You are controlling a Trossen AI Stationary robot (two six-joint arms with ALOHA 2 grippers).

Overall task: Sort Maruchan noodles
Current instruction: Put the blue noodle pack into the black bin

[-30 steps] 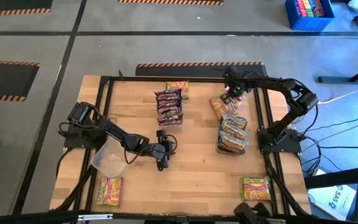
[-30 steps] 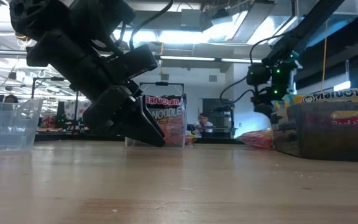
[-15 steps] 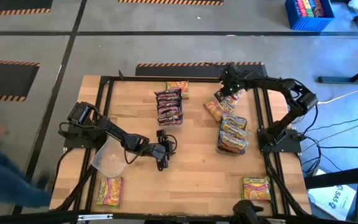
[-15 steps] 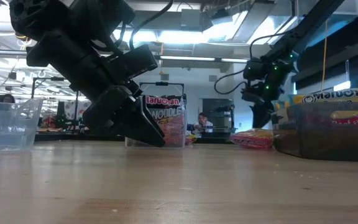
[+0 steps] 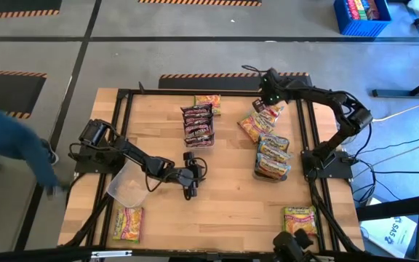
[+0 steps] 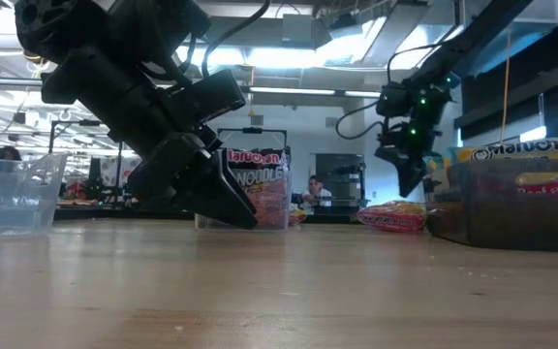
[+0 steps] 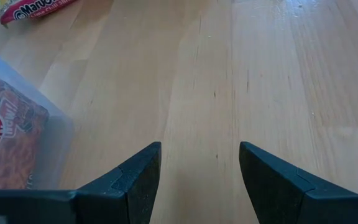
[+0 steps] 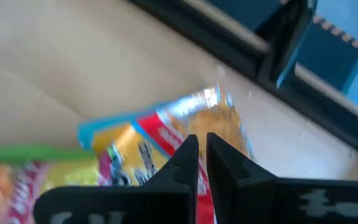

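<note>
From the high view: left gripper sitting low in the middle of the table, fingers apart, nothing between them. Right gripper hanging at the upper right, just above a loose orange packet. Maroon packets stacking up in a bin at upper centre, more packets filling a bin at right, an empty clear bin at lower left. Single packets lying at the lower left corner and lower right.

Low view: left arm filling the left half, right gripper pointing down at upper right over a flat packet.

Left wrist view: fingers standing wide over bare wood, a bin wall at the left edge.

Right wrist view: fingers pressing together, a blurry packet behind them, probably not gripped but hard to say.
</note>
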